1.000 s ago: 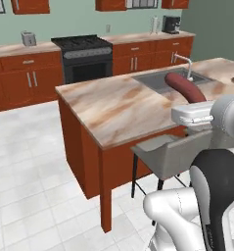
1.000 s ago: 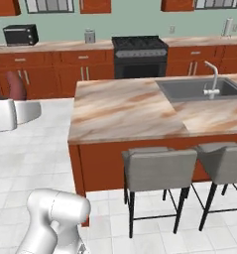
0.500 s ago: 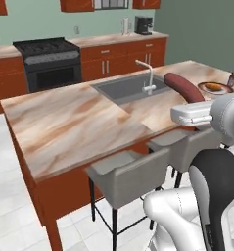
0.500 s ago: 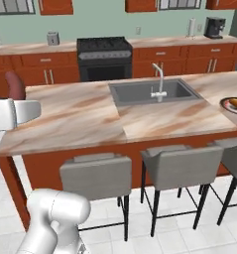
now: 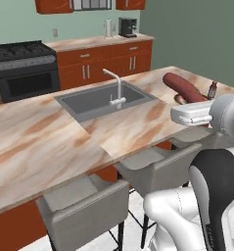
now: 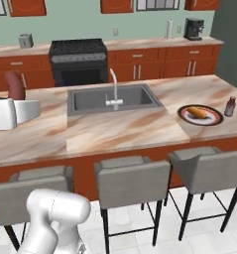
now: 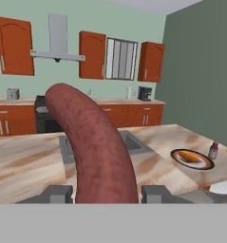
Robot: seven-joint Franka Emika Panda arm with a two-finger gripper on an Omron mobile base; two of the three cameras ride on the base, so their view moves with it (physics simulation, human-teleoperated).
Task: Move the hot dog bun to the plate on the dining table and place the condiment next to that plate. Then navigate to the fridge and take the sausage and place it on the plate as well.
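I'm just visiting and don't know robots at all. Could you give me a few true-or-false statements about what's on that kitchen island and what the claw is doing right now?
1. The claw is shut on the sausage. True.
2. The hot dog bun lies on the plate. True.
3. The condiment stands inside the sink. False: it stands on the dining table beside the plate, on the side away from the sink.
4. The sausage already lies on the plate. False: the claw holds it up in the air, well away from the plate.
5. Grey stools stand along the near side of the island. True.
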